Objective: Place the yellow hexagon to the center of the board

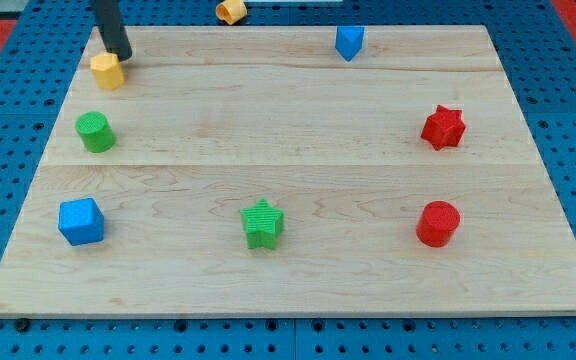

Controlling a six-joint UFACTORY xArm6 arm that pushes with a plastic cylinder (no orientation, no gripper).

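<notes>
my tip (120,55), a bare rod with no pincer, touches the yellow hexagon's upper right; push steadily down-right toward the board (298,130) center.

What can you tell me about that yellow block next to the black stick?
The yellow block is a small chunky piece, seemingly six-sided, with a matte, faintly ridged plastic look. It sits flat on the wooden board near the view's top left corner. My tip stands just behind it toward the view's top right, touching it or very nearly. The green cylinder lies below it, apart.
</notes>
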